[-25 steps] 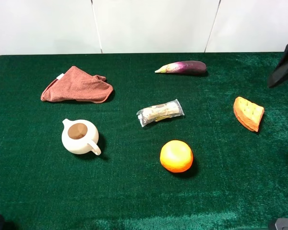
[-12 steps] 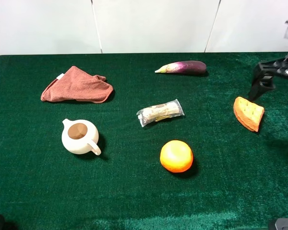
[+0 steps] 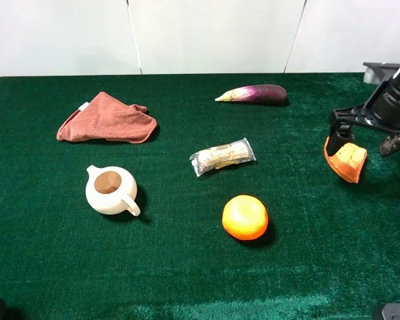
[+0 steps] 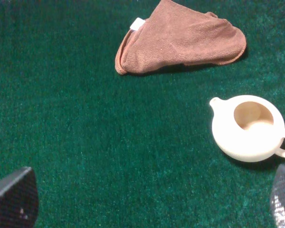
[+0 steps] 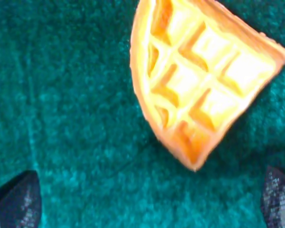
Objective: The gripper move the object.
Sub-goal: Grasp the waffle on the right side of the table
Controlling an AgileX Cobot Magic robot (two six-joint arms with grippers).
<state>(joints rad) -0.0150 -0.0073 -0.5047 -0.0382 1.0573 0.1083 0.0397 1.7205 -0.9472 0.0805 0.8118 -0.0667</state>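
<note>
The waffle (image 3: pixel 347 160) lies flat on the green cloth (image 3: pixel 187 267) near the table's 3 o'clock edge, with the orange (image 3: pixel 245 217) well apart at its 8 o'clock. The right gripper (image 3: pixel 365 137) hangs over the waffle, fingers spread wide to either side, holding nothing. The left gripper (image 4: pixel 147 199) is likewise spread wide and empty, with the teapot (image 4: pixel 249 128) near.

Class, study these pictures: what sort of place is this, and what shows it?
Probably a robot lab test bench, not a kitchen: a dark green velvety tabletop, a black robot arm with jaws open by an orange wedge-shaped waffle toy, and unrelated props like a glossy purple eggplant.
</note>
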